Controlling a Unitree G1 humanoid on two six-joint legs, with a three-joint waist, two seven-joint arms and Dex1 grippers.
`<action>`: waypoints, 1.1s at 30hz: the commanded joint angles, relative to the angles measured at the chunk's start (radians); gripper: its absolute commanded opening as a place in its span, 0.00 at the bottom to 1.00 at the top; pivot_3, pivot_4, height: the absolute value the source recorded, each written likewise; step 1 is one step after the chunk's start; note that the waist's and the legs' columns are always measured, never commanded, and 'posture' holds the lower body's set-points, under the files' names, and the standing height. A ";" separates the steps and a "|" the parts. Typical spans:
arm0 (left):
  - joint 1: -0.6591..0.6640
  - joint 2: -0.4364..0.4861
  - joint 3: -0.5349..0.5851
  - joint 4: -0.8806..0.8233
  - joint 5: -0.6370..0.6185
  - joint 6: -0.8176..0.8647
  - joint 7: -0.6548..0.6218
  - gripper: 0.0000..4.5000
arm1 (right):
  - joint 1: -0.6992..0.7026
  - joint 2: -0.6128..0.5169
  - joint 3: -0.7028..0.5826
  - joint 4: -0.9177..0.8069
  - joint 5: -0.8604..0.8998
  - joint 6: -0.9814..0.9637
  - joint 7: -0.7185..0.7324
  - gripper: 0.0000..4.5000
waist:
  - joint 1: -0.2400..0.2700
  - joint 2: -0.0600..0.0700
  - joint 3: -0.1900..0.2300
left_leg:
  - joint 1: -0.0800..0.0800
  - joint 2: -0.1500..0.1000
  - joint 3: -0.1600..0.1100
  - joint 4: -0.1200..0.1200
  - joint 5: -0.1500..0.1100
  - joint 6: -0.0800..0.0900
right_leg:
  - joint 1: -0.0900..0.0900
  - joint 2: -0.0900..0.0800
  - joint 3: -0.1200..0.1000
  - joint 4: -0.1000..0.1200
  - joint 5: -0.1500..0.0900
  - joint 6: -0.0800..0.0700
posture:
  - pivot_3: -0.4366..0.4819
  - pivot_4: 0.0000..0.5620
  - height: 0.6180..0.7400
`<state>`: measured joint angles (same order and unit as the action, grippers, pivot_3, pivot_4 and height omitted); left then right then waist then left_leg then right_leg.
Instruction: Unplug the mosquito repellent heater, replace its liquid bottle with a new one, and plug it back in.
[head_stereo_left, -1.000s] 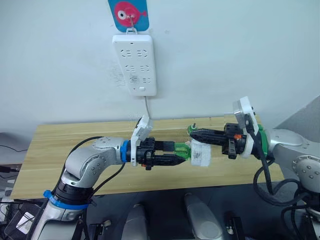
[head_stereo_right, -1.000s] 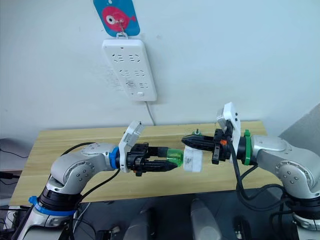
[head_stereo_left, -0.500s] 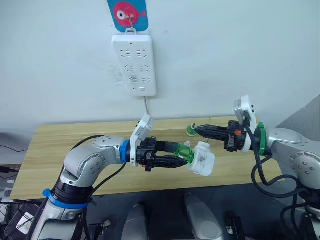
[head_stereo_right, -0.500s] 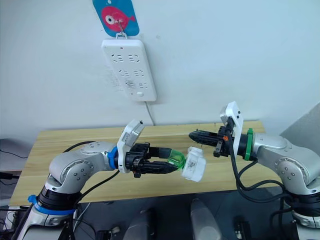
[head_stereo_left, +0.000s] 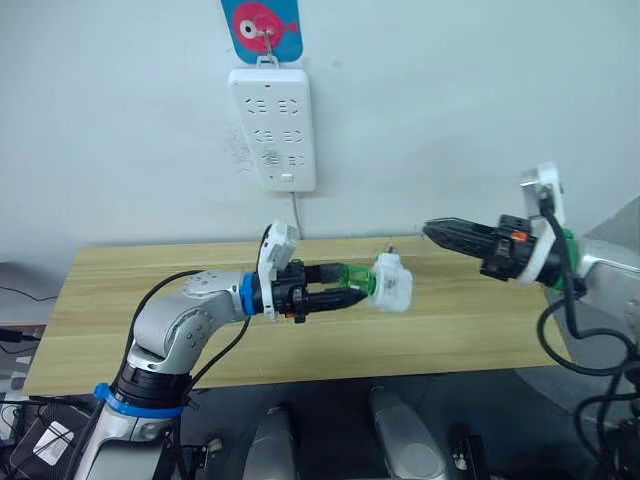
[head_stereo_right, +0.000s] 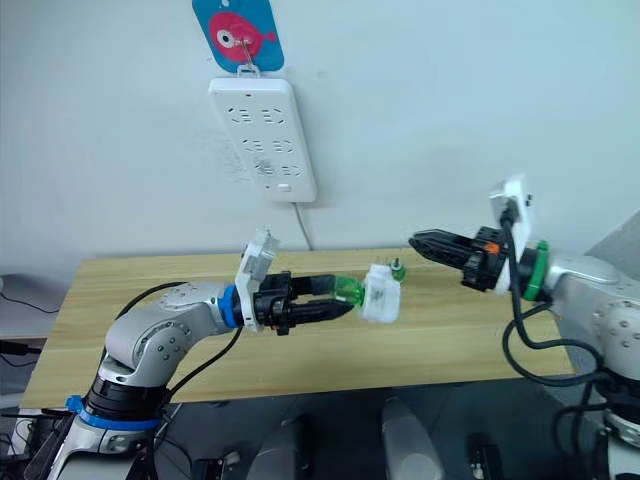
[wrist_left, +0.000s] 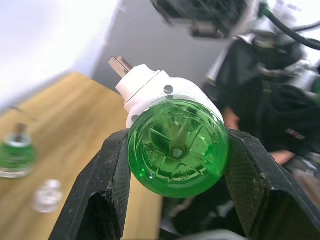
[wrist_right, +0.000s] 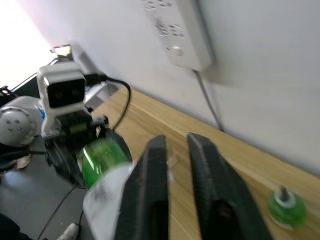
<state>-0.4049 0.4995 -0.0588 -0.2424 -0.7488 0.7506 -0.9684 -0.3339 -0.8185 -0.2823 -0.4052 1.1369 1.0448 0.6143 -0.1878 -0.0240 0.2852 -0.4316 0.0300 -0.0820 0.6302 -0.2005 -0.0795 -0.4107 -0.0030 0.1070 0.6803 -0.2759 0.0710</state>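
While the left gripper (head_stereo_left: 352, 285) clenches a green bottle (wrist_left: 177, 152) between its two black fingers (wrist_left: 102, 190), the heater (head_stereo_left: 392, 284) sits on the far end of that bottle, held out above the wooden table (head_stereo_left: 120, 300). The bottle lies roughly level, its base toward the left wrist, and the white heater caps its neck; in the left wrist view two metal prongs (wrist_left: 119, 65) stick out from the heater's far side. Nothing but the bottle carries the heater, and it hangs clear of the tabletop.

The right gripper (head_stereo_left: 432, 231) is well apart from the heater, off to the robot's right and a little higher, pointing back toward it. Its fingers (wrist_right: 150, 195) stand close together with a narrow gap between them and nothing in that gap, so it grasps no object.

A second green bottle (wrist_right: 285, 208) stands upright on the table near the back edge, with a thin dark stem rising from its neck. From the head views it shows just behind the heater (head_stereo_right: 397, 269). In the left wrist view the same bottle (wrist_left: 13, 152) appears blurred on the wood, with a small clear cap-like piece (wrist_left: 46, 196) lying near it.

On the wall behind the table hangs a white power strip (head_stereo_left: 272, 128) under a blue card with a pink fish (head_stereo_left: 261, 25); its cord (head_stereo_left: 296, 212) drops toward the table.
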 joint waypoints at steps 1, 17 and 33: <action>-0.005 -0.025 0.040 -0.034 -0.067 0.028 0.021 0.52 | 0.065 -0.002 -0.047 0.001 0.040 0.014 0.022 0.50 | -0.001 0.000 0.000 | 0.000 0.000 0.000 0.000 0.000 0.000 | 0.000 0.000 0.000 0.000 0.000 0.000 | 0.16 0.44 1.00; -0.033 -0.070 0.093 -0.038 -0.202 0.141 0.086 0.52 | 0.163 0.102 0.046 0.039 0.766 0.002 -0.487 1.00 | -0.007 0.000 0.000 | 0.000 0.000 0.001 0.001 0.000 0.000 | 0.000 0.001 0.001 0.001 0.000 0.000 | 0.17 0.43 1.00; -0.007 -0.100 0.093 -0.063 -0.242 0.153 0.120 0.52 | 0.171 0.232 0.146 -0.031 0.835 -0.165 -0.634 1.00 | -0.006 0.000 0.000 | 0.000 0.000 0.000 0.001 0.000 0.000 | 0.000 0.001 0.001 0.000 0.000 0.000 | 0.17 0.42 1.00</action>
<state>-0.4142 0.3962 0.0379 -0.2623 -0.9657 0.9054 -0.8370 -0.1670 -0.5881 -0.1327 -0.3910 1.9440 0.8969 -0.0246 -0.1935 -0.0239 0.2849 -0.4313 0.0302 -0.0814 0.6309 -0.2005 -0.0796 -0.4104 -0.0024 0.1082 0.6807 -0.2761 0.0713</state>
